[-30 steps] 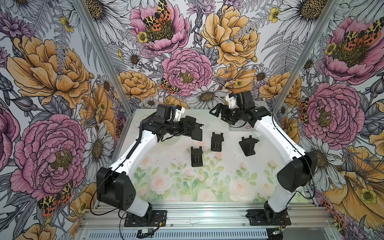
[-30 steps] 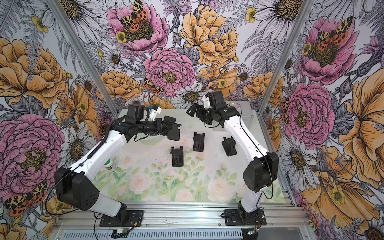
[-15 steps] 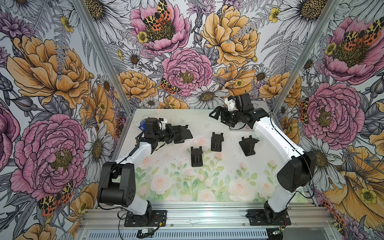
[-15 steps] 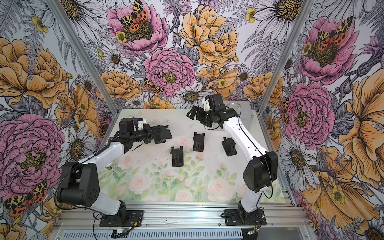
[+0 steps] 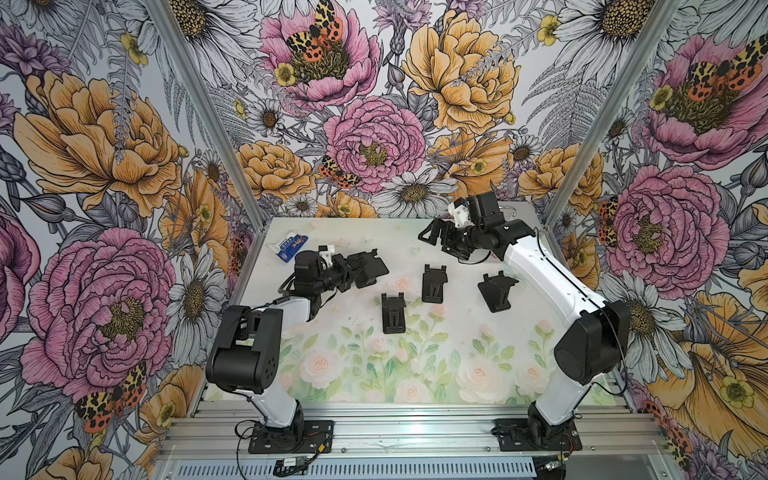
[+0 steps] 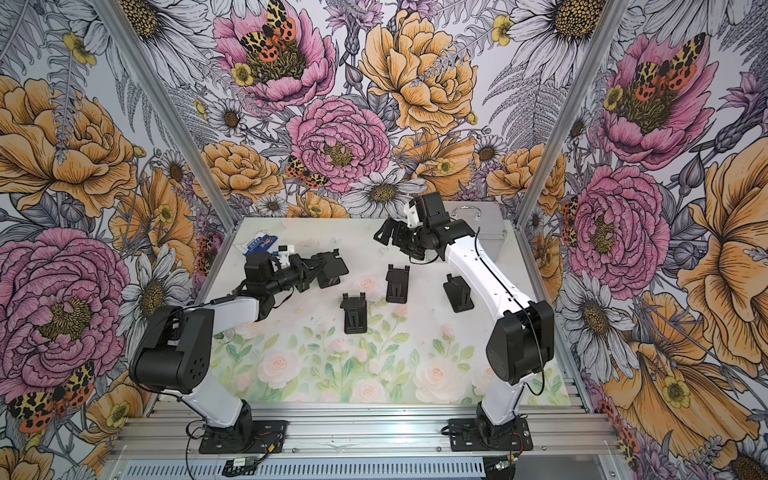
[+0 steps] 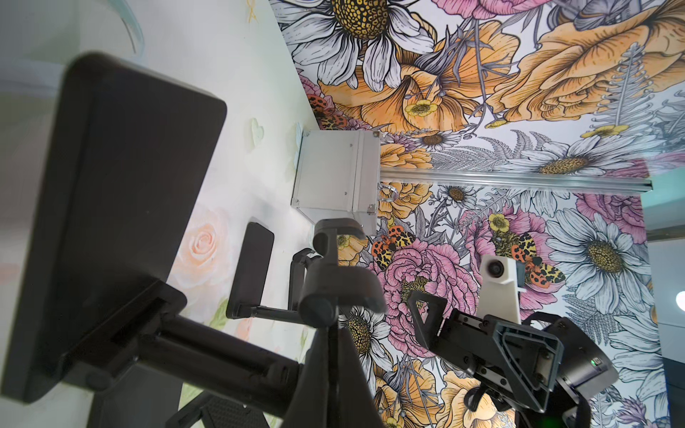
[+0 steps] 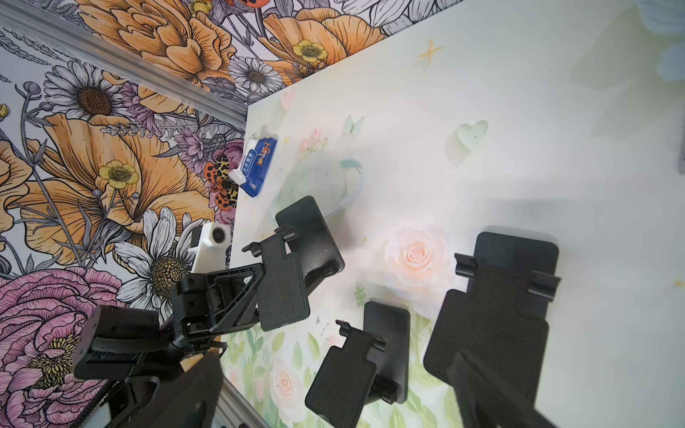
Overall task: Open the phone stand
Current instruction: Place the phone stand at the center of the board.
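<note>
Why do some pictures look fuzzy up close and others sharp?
Left wrist view: the phone stand, held near the lens, blurs; the silver case behind is crisper. Right wrist view: lying stands sharp, a dark shape close up blurred. Both top views: sharp, evenly lit.

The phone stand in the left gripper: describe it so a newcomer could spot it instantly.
Find the blue packet in the table's far left corner. Beside it, the left gripper is shut on a black phone stand. Three other stands sit loose on the table; only this one is gripped.
</note>
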Tool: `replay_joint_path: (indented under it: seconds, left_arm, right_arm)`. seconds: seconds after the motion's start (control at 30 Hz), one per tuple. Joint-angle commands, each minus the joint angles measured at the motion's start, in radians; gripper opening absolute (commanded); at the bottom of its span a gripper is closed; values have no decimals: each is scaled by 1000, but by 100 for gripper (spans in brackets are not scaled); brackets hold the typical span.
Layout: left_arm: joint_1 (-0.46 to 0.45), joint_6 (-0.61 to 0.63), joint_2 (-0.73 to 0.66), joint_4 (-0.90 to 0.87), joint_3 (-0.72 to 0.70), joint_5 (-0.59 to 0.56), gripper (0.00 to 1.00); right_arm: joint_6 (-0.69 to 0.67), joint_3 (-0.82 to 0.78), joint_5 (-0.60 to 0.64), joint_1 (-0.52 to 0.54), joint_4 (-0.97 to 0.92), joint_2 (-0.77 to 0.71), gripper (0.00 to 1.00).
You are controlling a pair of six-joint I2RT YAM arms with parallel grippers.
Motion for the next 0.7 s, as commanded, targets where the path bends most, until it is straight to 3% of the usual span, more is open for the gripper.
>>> replay_joint_path:
  seconds: [0.0,0.43,0.67]
  left_arm:
    - [-23,-79,32,240,-24,-66,0]
    - [-20,-329,264,752,-162,-226,0]
    - [-29,-352,299,779,-150,-238,0]
  right_arm:
    - [-15,-14,-4,-6,7,-37,99]
    - [-15,-59,16,-6,7,-74,99]
    - [-13,-62,20,-6,7,-74,99]
